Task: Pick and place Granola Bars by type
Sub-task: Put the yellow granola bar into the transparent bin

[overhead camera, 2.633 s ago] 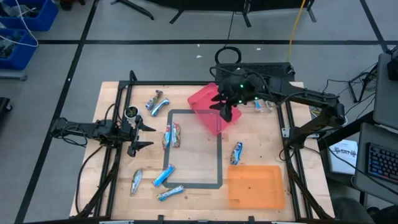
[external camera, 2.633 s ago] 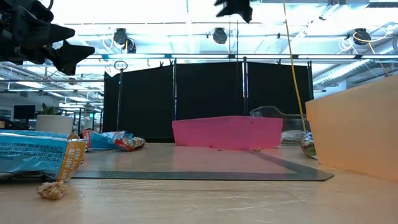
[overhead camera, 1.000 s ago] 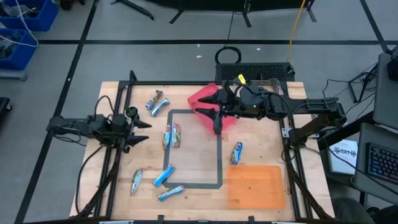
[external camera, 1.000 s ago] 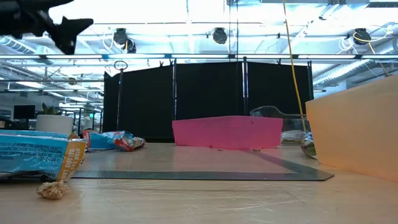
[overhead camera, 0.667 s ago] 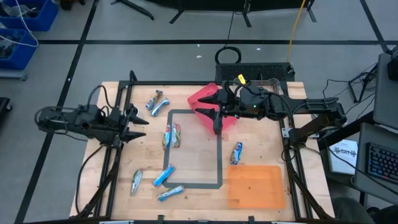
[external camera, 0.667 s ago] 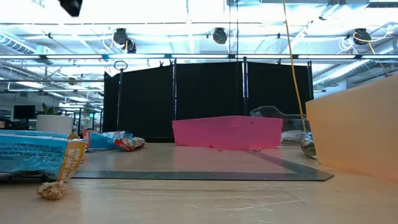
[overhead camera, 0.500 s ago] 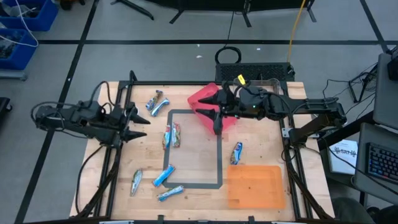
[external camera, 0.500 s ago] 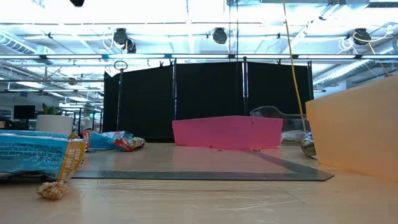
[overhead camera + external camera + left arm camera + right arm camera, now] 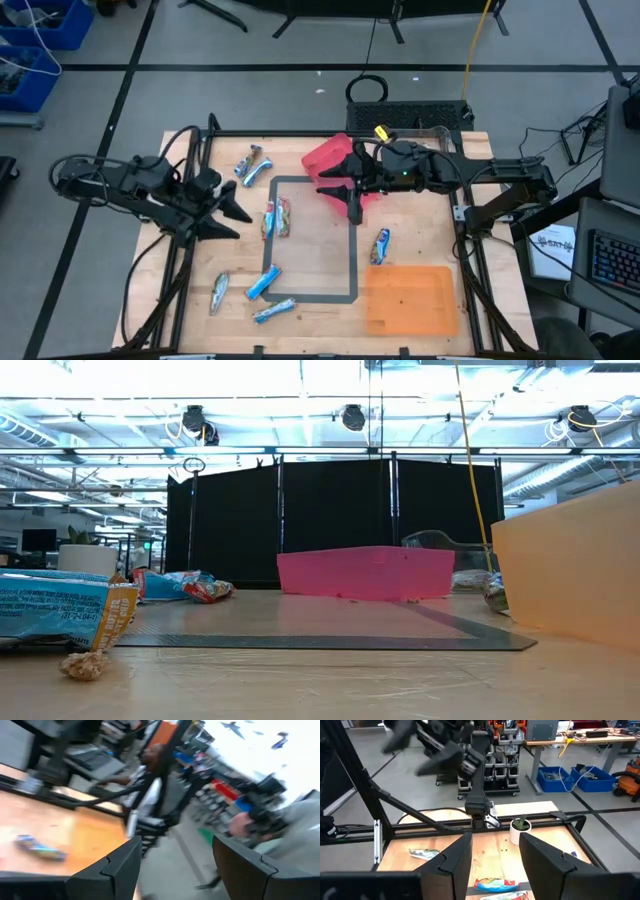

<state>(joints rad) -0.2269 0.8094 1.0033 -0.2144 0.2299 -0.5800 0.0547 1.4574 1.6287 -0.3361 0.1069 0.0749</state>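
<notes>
We see foil-wrapped blue and silver granola bars [image 9: 264, 283] scattered on the pale wooden bench [image 9: 410, 250]. The left gripper [image 9: 228, 217] hovers with jaws apart, empty. The right gripper [image 9: 340, 195] hangs by the pink plastic bin [image 9: 331, 160], jaws parted, empty.

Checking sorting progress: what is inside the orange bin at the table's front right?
From above, the orange bin shows only its bare floor, no granola bars inside. In the low view its near wall hides the interior. One blue-wrapped bar lies on the table just outside it.

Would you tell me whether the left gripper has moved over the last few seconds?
Yes. The left gripper has pulled back toward the table's left edge, then swung forward again toward the granola bars.
</notes>
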